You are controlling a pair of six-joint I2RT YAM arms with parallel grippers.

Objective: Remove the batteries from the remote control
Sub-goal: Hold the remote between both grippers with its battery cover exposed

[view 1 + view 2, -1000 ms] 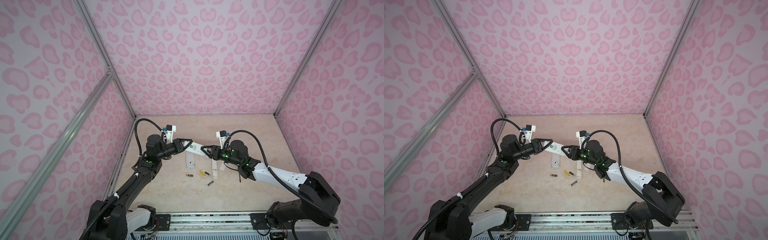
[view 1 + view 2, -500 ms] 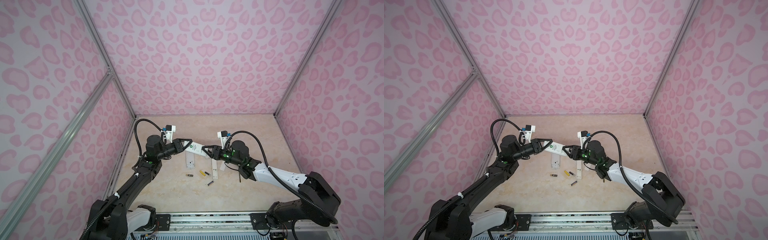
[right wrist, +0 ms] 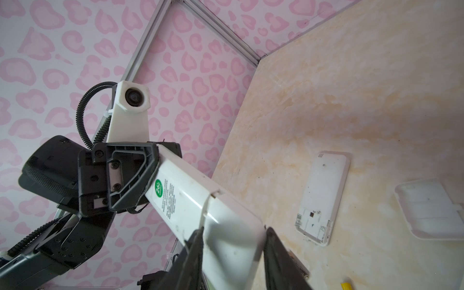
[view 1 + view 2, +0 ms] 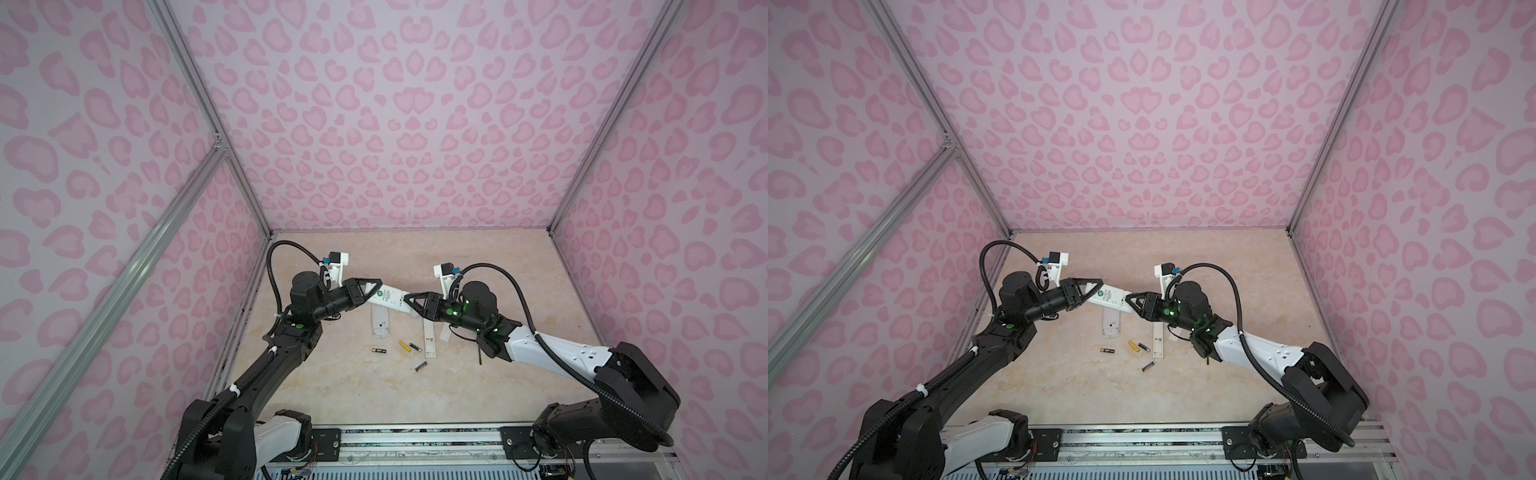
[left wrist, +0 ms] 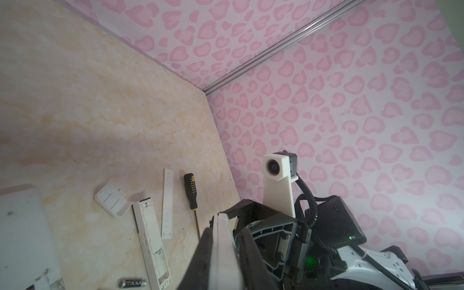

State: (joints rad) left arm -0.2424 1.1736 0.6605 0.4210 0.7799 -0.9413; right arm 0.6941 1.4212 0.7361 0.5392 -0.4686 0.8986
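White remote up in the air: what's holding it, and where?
The left pincer grips the white remote by its labelled end; the right pincer straddles its other end, grip unclear.

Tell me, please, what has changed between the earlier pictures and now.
Nothing visibly changed: the left gripper still clamps one end of the long white plastic remote control, the right gripper still brackets its other end, and the small cylindrical batteries lie where they were on the beige tabletop.
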